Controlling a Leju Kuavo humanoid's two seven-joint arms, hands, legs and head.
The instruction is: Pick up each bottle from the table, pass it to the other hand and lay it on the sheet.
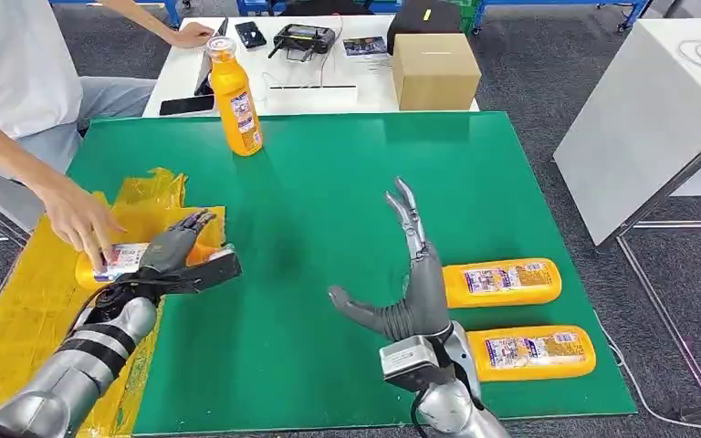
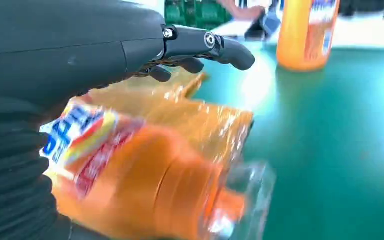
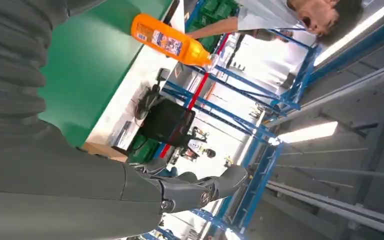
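Note:
An orange bottle lies on the yellow sheet at the table's left. My left hand lies over its neck end with fingers stretched out and thumb straight, not closed around it; in the left wrist view the bottle lies under the hand. A person's hand touches the bottle's base end. My right hand stands open and empty above the green mat. Two more bottles lie to its right. A further bottle stands upright at the mat's far edge.
A person sits at the left, arm reaching over the sheet. Behind the mat a white table carries a cardboard box, phones and a controller. Another white table stands to the right.

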